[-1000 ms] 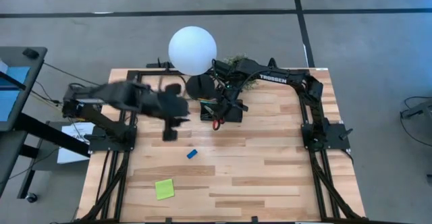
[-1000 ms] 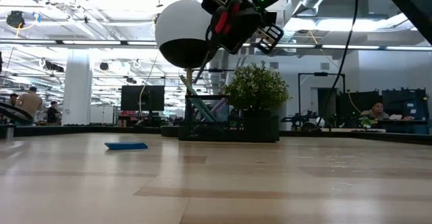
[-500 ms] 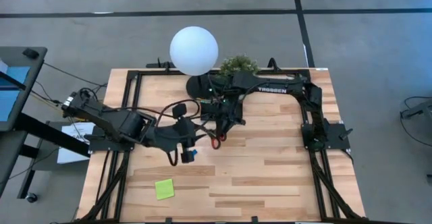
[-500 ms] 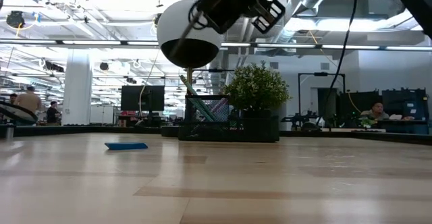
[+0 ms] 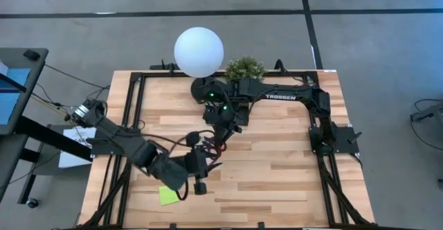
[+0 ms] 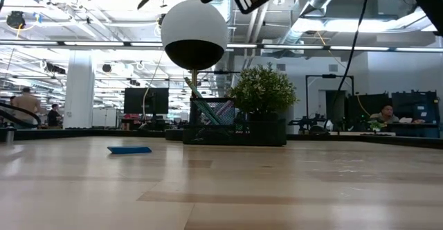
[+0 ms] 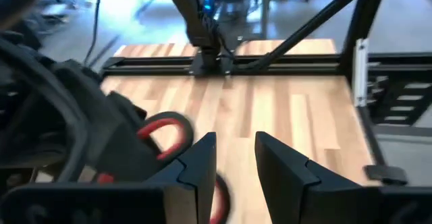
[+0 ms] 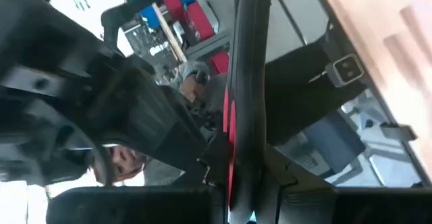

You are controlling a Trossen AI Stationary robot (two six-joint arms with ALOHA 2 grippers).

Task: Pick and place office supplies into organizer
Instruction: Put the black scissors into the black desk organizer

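Two arms crowd mid-bench: the right claw (image 5: 220,134) pinches the red-handled scissors (image 5: 221,145) aloft, and the left claw (image 5: 201,181) sits spread just below them, near the lime-green sticky pad (image 5: 167,195). Behind stand a globe lamp (image 5: 199,51), potted plant (image 5: 245,68) and the black organizer (image 6: 234,123) holding pens. The bench (image 5: 277,181) lies open on the right side. The blue eraser (image 6: 129,149) lies flat.
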